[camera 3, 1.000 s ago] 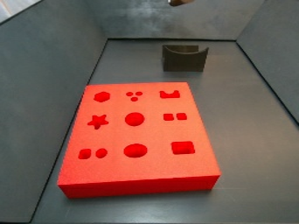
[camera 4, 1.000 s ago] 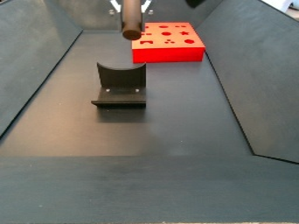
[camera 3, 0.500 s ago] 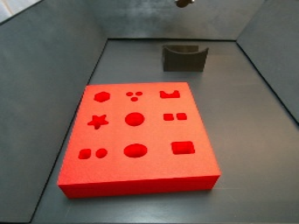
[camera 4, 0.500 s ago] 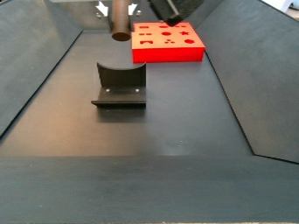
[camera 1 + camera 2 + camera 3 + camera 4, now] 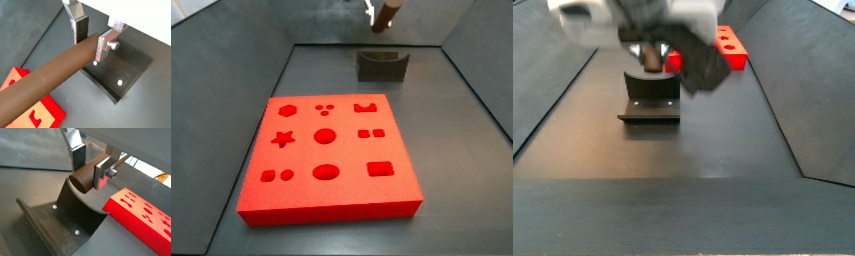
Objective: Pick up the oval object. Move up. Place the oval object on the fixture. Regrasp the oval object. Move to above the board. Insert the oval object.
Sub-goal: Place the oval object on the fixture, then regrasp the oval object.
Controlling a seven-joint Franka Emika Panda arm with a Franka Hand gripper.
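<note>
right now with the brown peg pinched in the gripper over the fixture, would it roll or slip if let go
Probably some. The oval object looks smooth and rounded, so it might roll on a flat floor. The gripper grips only one end, so the long free end could tilt. The fixture and its curved notch would likely cradle it.

One gripper (image 5: 93,36), at the far end over the fixture, closed on the one peg (image 5: 47,80). One fixture (image 5: 381,65) on the floor. One red board (image 5: 327,157) nearer, with thirteen recesses: one hexagon, one star, one crown shape, and circles, squares and an oval.
</note>
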